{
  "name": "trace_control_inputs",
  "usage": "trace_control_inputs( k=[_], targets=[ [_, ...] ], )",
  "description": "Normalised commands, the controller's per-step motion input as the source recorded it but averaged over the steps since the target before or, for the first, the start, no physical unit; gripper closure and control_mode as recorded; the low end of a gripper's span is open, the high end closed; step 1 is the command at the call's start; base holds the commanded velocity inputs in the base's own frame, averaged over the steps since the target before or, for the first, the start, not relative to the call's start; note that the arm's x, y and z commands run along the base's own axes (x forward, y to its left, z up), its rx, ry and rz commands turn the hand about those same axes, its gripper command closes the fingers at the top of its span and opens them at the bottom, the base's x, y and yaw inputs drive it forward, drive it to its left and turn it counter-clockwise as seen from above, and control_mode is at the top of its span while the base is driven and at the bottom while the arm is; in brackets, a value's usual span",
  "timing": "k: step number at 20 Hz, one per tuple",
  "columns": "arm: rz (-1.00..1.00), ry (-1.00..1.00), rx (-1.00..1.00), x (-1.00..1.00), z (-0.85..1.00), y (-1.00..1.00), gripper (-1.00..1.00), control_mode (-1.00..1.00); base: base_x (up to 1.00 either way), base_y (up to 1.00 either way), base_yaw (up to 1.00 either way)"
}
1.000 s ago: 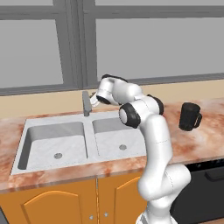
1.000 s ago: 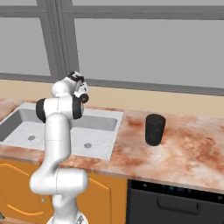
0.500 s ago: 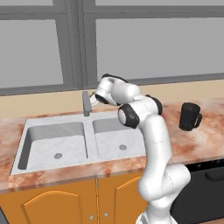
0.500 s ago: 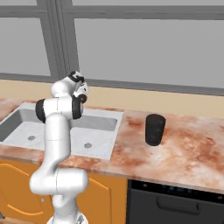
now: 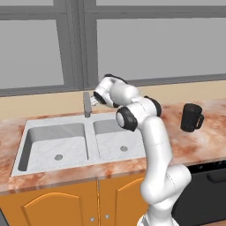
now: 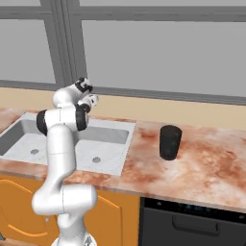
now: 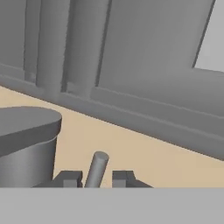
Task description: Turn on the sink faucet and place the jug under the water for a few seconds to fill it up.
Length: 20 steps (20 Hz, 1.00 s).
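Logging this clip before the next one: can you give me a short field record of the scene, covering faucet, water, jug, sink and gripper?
sink faucet: grey, upright behind the divider of the sink
lever handle: thin rod lying between the two fingers
water: no stream visible
jug: black, upright on the marble counter, right of the sink, untouched
gripper: at the faucet, open around the lever
basins: two, a round drain in each

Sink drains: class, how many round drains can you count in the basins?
2. One drain sits in the sink's left basin, the other drain in the right basin, partly beside the robot's arm.
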Motion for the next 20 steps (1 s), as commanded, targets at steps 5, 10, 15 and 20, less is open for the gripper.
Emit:
trace_control_inputs(
  k=[5,10,15,20],
  targets=[
    [-0.1,0.06,0.19,0.0,-0.56,-1.0,1.0,-1.0,0.0,0.0,0.0],
    [-0.03,0.05,0.19,0.0,-0.65,-1.0,1.0,-1.0,0.0,0.0,0.0],
    [-0.02,0.09,0.15,0.0,-0.5,-0.93,1.0,-1.0,0.0,0.0,0.0],
    [-0.01,0.15,0.04,0.02,-0.44,-0.48,1.0,-1.0,0.0,0.0,0.0]
  ],
)
